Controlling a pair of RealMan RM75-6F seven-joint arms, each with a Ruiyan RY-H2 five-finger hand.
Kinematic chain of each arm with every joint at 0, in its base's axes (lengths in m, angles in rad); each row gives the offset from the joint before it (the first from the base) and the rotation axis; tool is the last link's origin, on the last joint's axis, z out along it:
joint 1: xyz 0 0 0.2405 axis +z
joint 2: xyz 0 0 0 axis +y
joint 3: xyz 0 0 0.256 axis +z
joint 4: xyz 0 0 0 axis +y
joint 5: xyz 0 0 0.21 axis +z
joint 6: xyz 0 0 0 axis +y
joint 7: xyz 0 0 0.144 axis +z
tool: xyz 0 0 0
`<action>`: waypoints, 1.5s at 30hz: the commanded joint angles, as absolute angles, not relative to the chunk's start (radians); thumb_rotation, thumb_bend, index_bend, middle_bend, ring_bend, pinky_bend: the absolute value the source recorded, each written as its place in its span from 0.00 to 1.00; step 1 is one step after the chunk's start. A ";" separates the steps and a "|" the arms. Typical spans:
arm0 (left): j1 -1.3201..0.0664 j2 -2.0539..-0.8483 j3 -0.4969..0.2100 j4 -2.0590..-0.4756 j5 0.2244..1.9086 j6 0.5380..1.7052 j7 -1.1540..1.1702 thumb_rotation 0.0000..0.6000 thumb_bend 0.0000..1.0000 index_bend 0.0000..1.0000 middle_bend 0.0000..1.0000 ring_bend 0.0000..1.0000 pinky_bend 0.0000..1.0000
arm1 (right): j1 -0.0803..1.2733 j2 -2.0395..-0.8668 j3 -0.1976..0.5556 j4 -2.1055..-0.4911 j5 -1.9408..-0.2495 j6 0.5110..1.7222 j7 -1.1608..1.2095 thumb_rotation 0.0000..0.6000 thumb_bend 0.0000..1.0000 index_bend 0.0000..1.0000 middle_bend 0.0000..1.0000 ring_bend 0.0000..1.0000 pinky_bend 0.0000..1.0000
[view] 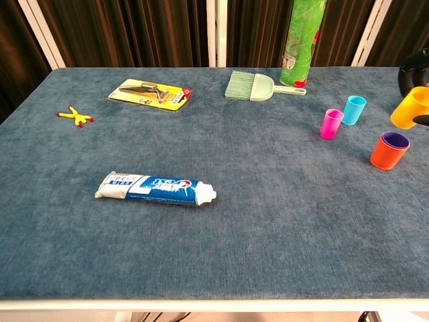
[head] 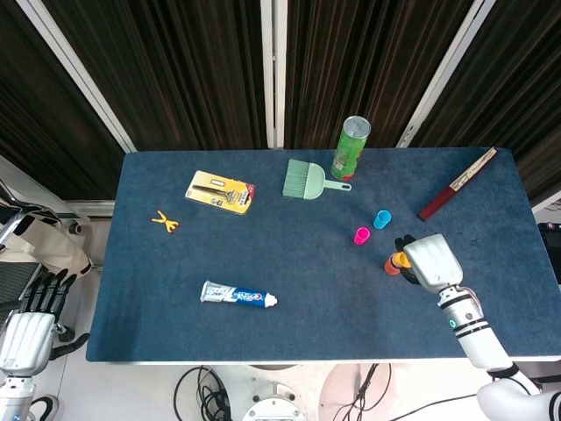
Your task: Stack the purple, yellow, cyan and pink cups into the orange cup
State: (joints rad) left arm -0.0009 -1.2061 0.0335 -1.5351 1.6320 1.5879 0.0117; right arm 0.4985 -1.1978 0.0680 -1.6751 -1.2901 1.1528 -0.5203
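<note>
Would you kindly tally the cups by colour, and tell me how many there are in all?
Pink cup: 1
Cyan cup: 1
Orange cup: 1
Purple cup, nested inside the orange one, only its rim showing: 1
Yellow cup, held above the table by the right hand: 1
Total: 5 cups

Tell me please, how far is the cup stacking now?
Done: purple cup sits inside the orange cup. In hand: the right hand holds the yellow cup lifted above the table. Left: yellow, then cyan cup and pink cup.
</note>
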 commanded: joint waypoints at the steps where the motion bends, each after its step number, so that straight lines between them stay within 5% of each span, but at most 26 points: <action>1: -0.003 -1.206 0.031 -1.536 1.630 1.585 0.012 1.00 0.02 0.03 0.00 0.00 0.00 | 0.504 -1.210 0.073 -1.638 -1.270 1.121 -0.490 1.00 0.23 0.56 0.54 0.88 0.95; 30: 0.001 -1.202 0.035 -1.536 1.633 1.593 0.008 1.00 0.02 0.03 0.00 0.00 0.00 | 0.538 -1.294 0.077 -1.522 -1.219 1.034 -0.482 1.00 0.23 0.55 0.52 0.88 0.95; 37: 0.000 -1.202 0.037 -1.534 1.635 1.590 0.008 1.00 0.02 0.03 0.00 0.00 0.00 | 0.537 -1.276 0.076 -1.538 -1.202 1.015 -0.462 1.00 0.08 0.39 0.39 0.87 0.94; 45: 0.001 -1.206 0.040 -1.533 1.634 1.587 0.009 1.00 0.02 0.03 0.00 0.00 0.00 | 0.529 -1.242 0.100 -1.551 -1.227 1.044 -0.382 1.00 0.06 0.37 0.36 0.88 0.94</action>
State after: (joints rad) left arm 0.0010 -1.2055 0.0402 -1.5336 1.6345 1.5867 0.0093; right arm 0.5324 -1.2483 0.0900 -1.5512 -1.2198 1.0312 -0.3988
